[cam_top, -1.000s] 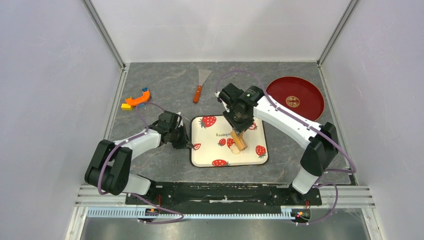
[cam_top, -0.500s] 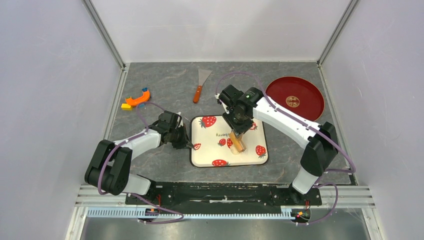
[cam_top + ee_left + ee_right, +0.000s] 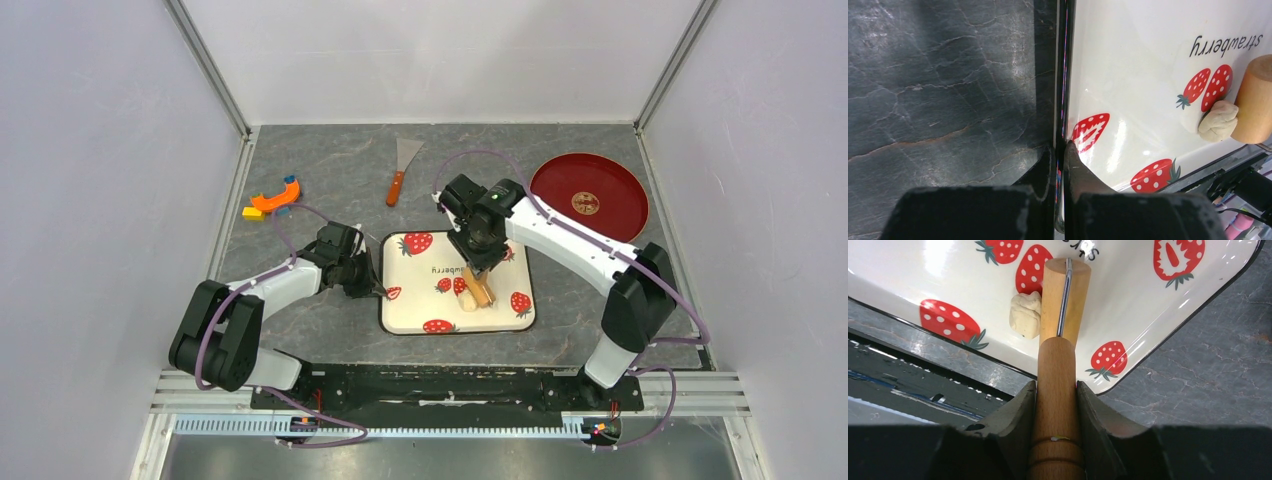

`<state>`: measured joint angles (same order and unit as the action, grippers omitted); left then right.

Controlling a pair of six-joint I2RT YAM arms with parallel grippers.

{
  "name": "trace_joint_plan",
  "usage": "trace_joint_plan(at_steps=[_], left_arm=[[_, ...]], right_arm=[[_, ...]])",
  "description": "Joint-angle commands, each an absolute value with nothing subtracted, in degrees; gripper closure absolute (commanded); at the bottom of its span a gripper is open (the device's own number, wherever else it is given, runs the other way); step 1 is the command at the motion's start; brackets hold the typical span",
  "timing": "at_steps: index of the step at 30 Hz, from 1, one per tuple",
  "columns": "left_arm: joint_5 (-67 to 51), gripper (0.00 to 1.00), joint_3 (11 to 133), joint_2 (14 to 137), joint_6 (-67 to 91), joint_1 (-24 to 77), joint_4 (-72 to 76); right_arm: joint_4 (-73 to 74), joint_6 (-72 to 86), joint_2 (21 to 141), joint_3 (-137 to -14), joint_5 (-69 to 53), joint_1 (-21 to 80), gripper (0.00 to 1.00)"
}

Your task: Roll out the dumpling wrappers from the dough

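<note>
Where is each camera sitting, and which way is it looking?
Top camera: above and behind the arms, looking down at the table; both arms show.
Left wrist camera: on the left arm, looking along the left gripper pinching the rim of the tray.
Right wrist camera: on the right arm, looking along the right gripper holding the roller.
Shared: both wrist cameras see the dough beside the roller.

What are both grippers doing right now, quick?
Left gripper: closed, pinching the rim of the white strawberry-print tray.
Right gripper: closed on the handle of the tan wooden roller.
</note>
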<state>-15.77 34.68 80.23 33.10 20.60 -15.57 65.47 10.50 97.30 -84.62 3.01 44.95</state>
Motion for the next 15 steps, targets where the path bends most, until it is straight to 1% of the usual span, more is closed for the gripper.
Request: trace_joint_plan(at_steps=[1, 6, 15], left_arm=[[-9.1, 0.98, 34.0, 80.6, 29.4, 20.2, -19.7], [-9.1, 0.98, 33.9, 80.6, 29.4, 20.2, -19.7], [-9.1, 0.98, 34.0, 80.8, 29.2, 20.2, -19.8]], right_arm=[[67.0, 12.0, 95.6, -92.3, 1.3, 45.7, 1.00], [70.1, 11.7, 96.4, -96.7, 1.0, 45.7, 1.00], [68.8, 11.1, 96.7, -92.1, -1.8, 45.9, 1.00]])
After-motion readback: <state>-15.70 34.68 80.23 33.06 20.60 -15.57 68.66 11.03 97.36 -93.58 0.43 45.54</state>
